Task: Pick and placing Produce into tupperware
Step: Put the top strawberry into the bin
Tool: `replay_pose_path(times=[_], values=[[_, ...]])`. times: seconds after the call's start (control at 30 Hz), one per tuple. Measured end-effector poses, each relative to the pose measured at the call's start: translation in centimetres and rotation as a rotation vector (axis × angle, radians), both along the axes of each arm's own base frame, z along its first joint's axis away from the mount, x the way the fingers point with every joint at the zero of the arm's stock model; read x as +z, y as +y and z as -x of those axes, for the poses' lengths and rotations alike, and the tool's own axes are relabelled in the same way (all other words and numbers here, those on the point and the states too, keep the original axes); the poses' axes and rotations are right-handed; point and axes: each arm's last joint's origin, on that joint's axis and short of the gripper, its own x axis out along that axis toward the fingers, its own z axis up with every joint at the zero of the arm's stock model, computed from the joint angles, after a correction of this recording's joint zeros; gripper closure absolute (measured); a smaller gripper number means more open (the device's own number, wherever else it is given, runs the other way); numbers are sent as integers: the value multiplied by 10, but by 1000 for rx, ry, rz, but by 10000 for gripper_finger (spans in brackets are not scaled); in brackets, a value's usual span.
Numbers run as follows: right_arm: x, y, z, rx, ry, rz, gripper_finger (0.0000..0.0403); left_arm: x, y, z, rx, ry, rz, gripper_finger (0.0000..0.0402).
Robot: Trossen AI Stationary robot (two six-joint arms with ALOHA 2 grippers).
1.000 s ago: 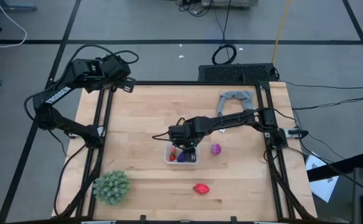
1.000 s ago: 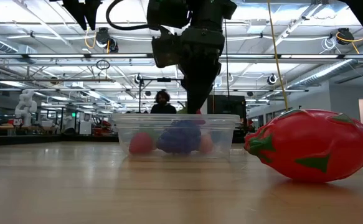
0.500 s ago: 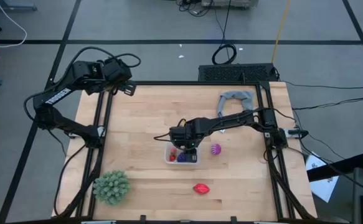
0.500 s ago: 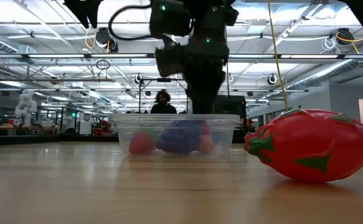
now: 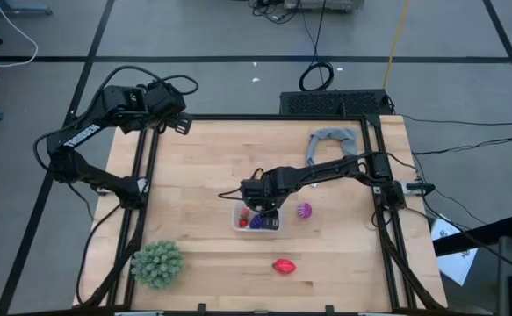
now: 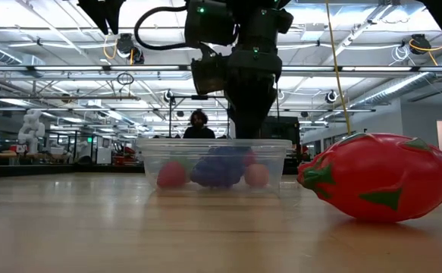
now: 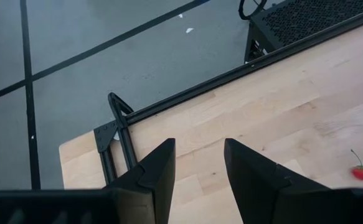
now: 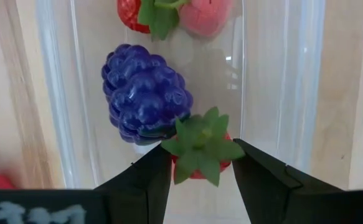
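Judging from above, we find the right gripper [image 5: 263,211] over the tupperware [image 5: 237,225], fingers [image 8: 265,177] closed on a strawberry [image 8: 200,149] by the purple grapes [image 8: 145,96], while the magenta fruit [image 5: 304,210] and red oval [image 5: 283,265] wait on the bench [image 5: 194,175], left gripper [image 7: 198,163] parted.

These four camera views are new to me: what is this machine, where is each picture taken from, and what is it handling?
Two dark robot arms work at a wooden table. One camera looks down from above, one sits at tabletop level, one rides each wrist. The right pincer hangs over a clear tub, a strawberry gripped between its fingers beside purple grapes. The left pincer waits open at the far left corner. A magenta fruit, red oval fruit, cherry, green spiky ball and grey cloth lie outside.
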Motion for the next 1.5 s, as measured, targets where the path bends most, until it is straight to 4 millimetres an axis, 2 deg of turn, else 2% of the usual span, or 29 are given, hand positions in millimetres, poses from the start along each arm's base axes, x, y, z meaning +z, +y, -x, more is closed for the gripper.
replay_pose_path(times=[1.5], values=[[0,0,0,13,-7,-2,245,0,0,0,-2,1,-1,259]])
